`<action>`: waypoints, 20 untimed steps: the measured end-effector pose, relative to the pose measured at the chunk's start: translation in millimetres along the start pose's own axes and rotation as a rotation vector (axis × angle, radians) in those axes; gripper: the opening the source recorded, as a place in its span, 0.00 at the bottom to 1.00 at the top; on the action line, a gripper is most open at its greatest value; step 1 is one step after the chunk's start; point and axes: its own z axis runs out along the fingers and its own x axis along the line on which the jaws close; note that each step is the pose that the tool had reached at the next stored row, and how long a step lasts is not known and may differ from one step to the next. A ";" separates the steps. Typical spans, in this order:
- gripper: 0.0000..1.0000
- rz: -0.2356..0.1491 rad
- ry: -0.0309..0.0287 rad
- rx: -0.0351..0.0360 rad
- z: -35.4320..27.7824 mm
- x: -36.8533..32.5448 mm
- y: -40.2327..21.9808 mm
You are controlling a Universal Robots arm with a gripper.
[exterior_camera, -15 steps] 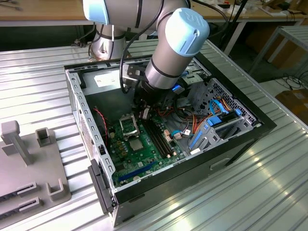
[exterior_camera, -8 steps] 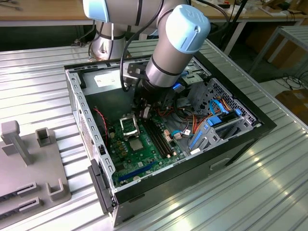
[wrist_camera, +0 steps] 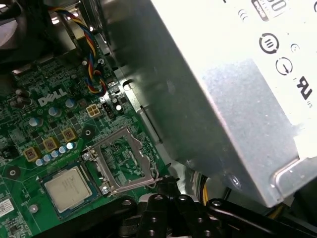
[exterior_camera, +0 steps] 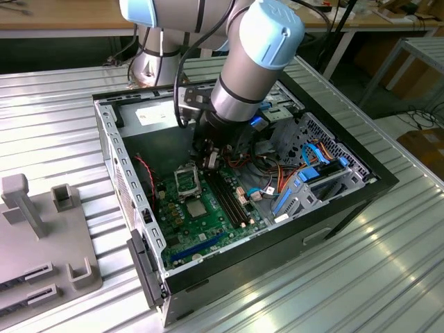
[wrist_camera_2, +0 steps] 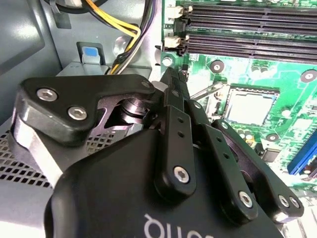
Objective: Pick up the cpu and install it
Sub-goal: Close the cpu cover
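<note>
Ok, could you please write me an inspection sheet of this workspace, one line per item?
Surface: ribbed silver metal table carrying an open black computer case.
Job's things: small pale silvery square cpu lies flat in its socket on the green motherboard; the silver hinged socket frame stands open beside it.
Clutter: grey plastic fixture block at the exterior view's left.
Grippers: black gripper is shut, empty, with its tip near the open frame.
Cables: blue flat cables; yellow and orange wire bundle; all apart from the socket.
Surroundings: wooden benches behind the table.
</note>
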 end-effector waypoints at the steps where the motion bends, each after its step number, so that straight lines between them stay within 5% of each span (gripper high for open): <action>1: 0.11 -0.001 0.0006 0.0002 -1.2 -0.1 0.2; 20: 0.11 -0.034 0.0157 0.0030 -15.0 -0.1 3.5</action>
